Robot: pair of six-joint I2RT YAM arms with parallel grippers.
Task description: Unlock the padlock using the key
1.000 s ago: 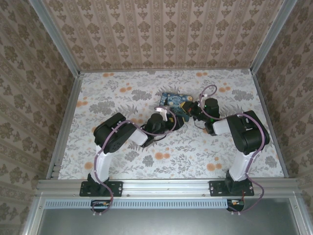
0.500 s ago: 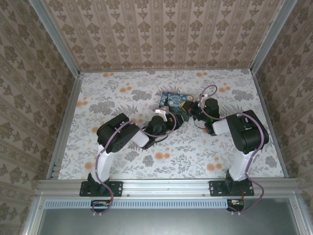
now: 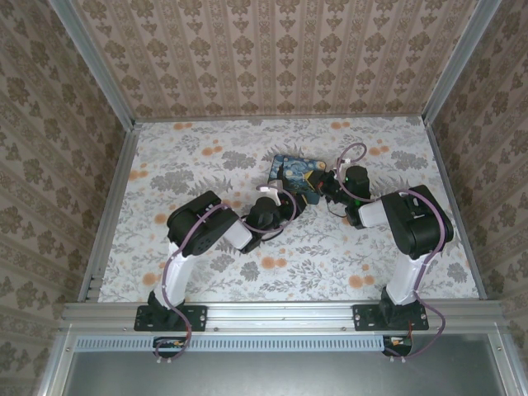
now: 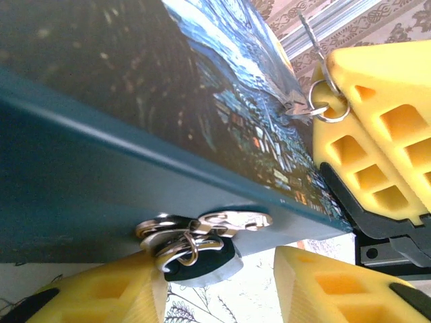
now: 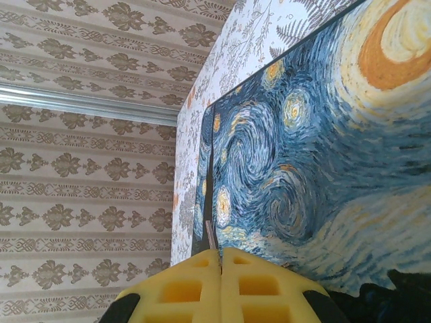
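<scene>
No lettering, label, brand, number or sign can be read anywhere; the painted box [image 3: 295, 170] bears a swirling blue-and-yellow night-sky picture without words; the wallpaper [image 3: 272, 58] and the table [image 3: 198, 148] carry floral patterns, no writing.

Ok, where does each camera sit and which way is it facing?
Top camera: above and behind the arm bases, looking down on the table; both arms meet at the painted box.
Left wrist: low by the box's teal side, looking along it; left gripper at the bottom, padlock between its fingers.
Right wrist: hard against the box's painted face, looking towards a papered wall; right gripper shut on the key.
Shared: both wrist views show box and key; the left one also catches the right gripper.
</scene>
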